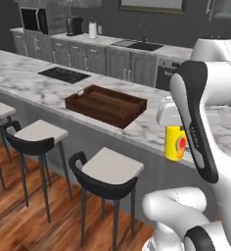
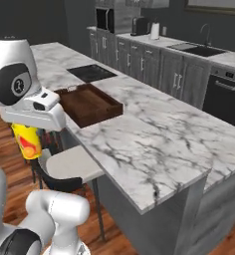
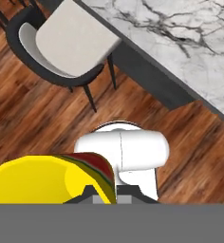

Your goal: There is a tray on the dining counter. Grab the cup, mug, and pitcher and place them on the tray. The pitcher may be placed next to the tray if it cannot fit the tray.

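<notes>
My gripper (image 1: 175,133) is shut on the cup (image 1: 175,142), a yellow tumbler with a red-orange mark, and holds it in the air. The cup (image 2: 27,142) hangs just off the front edge of the dining counter (image 2: 154,134), above the wooden floor. In the hand view the cup (image 3: 47,178) sits between the fingertips at the gripper (image 3: 104,197), with the counter (image 3: 180,28) at the upper right. The dark brown tray (image 1: 100,115) lies empty on the counter (image 1: 29,81), to the left of the cup. From the right base view the tray (image 2: 97,118) is just beyond my hand. The mug and the pitcher are out of view.
Bar stools (image 1: 110,169) (image 1: 34,133) stand along the counter's front, the nearest one (image 2: 72,164) (image 3: 71,42) off to the left of the cup. A black cooktop (image 1: 66,74) is set into the counter behind the tray. The back worktop carries a sink (image 1: 139,45) and small appliances.
</notes>
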Motion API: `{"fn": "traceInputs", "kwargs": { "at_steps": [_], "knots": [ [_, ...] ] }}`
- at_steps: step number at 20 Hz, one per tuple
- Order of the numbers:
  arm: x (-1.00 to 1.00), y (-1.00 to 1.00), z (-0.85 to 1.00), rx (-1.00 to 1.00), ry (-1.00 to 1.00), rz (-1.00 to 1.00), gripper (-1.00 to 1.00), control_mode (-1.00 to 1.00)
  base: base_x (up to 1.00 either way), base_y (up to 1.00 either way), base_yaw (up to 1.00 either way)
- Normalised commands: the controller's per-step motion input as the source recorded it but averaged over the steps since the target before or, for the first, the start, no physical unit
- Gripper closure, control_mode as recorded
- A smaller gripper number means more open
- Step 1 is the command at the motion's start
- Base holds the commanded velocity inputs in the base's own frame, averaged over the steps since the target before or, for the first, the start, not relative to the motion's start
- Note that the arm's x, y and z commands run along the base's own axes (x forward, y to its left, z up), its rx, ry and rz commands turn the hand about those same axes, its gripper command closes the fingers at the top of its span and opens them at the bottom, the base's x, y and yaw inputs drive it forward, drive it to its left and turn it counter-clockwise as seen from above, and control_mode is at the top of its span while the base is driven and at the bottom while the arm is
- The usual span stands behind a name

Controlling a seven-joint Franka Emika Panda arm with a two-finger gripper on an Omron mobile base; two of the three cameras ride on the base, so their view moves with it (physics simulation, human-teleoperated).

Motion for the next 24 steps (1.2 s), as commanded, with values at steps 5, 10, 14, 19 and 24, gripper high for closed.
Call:
{"fn": "traceInputs", "kwargs": {
  "at_steps": [5, 10, 14, 19, 24],
  "knots": [
    [0.0, 0.0, 0.0, 0.0, 0.0, 0.0, 1.0, 1.0, 0.77, 0.11, -0.17],
    [0.0, 0.0, 0.0, 0.0, 0.0, 0.0, 1.0, 1.0, 0.06, 0.42, -0.29],
    [0.0, 0.0, 0.0, 0.0, 0.0, 0.0, 1.0, 1.0, -0.03, 0.59, -0.41],
    [0.0, 0.0, 0.0, 0.0, 0.0, 0.0, 1.0, 1.0, -0.36, 0.81, -0.39],
    [0.0, 0.0, 0.0, 0.0, 0.0, 0.0, 1.0, 1.0, -0.28, 0.88, -0.23]
  ]
}}
